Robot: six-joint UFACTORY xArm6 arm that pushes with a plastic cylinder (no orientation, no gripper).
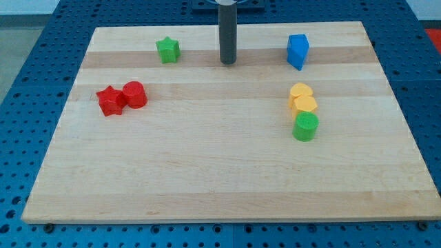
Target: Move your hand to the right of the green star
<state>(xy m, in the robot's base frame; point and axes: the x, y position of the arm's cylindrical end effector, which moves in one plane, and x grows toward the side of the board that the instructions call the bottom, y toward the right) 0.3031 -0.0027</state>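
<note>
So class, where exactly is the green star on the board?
The green star sits near the view's top left, left of my tip, above the red star.

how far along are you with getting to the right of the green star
Mostly done, it seems: my tip sits to the view's right of the green star, at about the same height on the board, with a clear gap between them. Nothing is being pushed. What may be left is closing that gap, if a nearer spot is wanted.
</note>
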